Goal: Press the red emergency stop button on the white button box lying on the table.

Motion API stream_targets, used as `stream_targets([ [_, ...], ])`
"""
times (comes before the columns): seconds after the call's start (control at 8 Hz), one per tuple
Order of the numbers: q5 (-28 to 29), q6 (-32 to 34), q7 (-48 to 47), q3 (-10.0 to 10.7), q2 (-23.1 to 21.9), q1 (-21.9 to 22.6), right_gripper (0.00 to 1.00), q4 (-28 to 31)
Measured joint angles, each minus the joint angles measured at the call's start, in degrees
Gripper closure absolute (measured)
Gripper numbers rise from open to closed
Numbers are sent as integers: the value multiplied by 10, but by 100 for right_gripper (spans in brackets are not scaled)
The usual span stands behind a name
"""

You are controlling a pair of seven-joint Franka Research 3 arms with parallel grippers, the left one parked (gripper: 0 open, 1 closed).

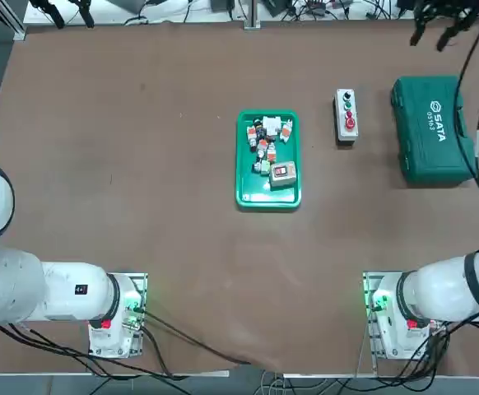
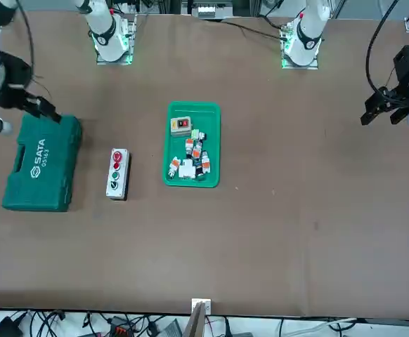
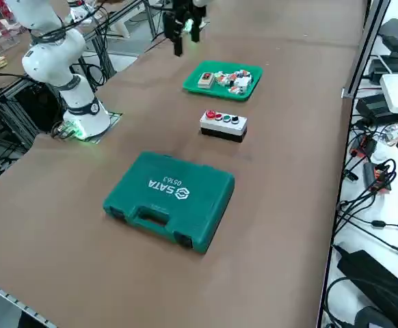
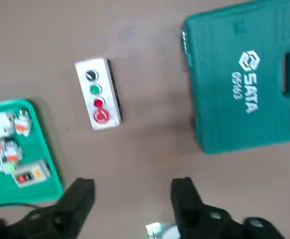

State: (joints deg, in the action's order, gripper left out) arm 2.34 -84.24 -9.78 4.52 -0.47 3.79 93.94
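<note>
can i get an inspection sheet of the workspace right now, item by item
surface: brown table, matte, bare over most of its area
job's things: white button box lies flat between the green tray and the toolcase; red emergency stop button is at the end of the row nearest the robot, untouched
clutter: green tray of small parts at mid-table; closed green toolcase on the box's far side from the tray
grippers: right gripper held high above the table, fingers open, holding nothing
cables: black cables run off the arm bases at the robot's edge; more lie beyond the table's edges
surroundings: electronics and cable bundles off the table's side
</note>
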Motion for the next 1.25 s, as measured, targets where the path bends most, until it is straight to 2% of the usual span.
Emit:
stream_targets([
  [0.25,-39,46,66,-3,3,1,0,-29],
  [0.5,-48,48,110,-16,4,5,0,-29],
  [0.75,-48,19,125,-25,-5,-3,0,-24],
  [1.0,-49,-16,130,-42,-22,-21,0,-2],
  [1.25,-49,-30,130,-48,-43,-32,0,23],
])
